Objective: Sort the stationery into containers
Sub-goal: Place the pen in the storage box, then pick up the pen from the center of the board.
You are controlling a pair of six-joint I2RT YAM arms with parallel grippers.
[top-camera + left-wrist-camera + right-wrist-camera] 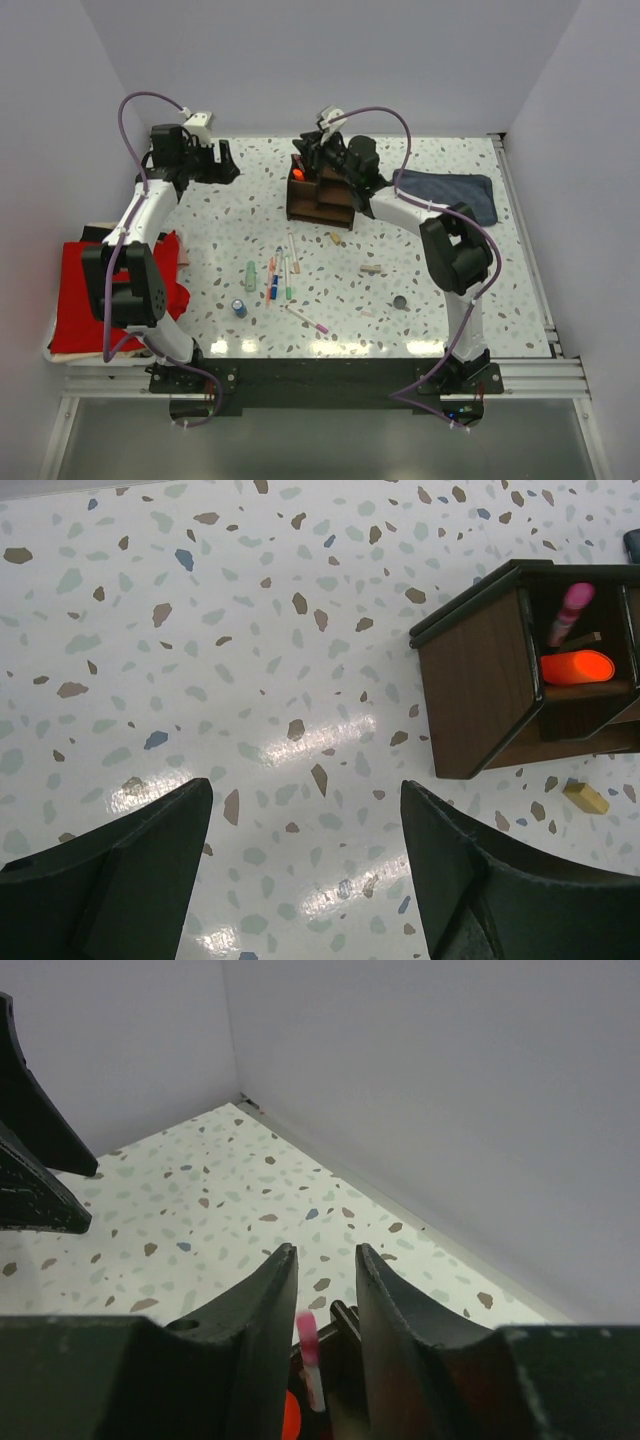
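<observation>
The dark brown wooden organizer (322, 198) stands at the back middle of the table. In one compartment (475, 700) lie an orange highlighter (575, 667) and a pink-capped pen (572, 610). My right gripper (312, 150) hovers right over that compartment with its jaws apart (327, 1253). The pink-capped pen (310, 1345) shows blurred between them, close to the left finger. My left gripper (228, 162) stands wide open and empty (305, 810) above bare table, left of the organizer. Several pens (280, 272), a pale green tube (250, 274), a blue cylinder (239, 308), a dark disc (400, 301) and a pink pen (310, 321) lie nearer.
Tan bits (337, 238) (371, 268) lie in front of the organizer, one of them by its corner (586, 797). A folded blue-grey cloth (450, 192) sits at the back right. A red cloth (90, 300) hangs off the table's left edge. Walls close the back and sides.
</observation>
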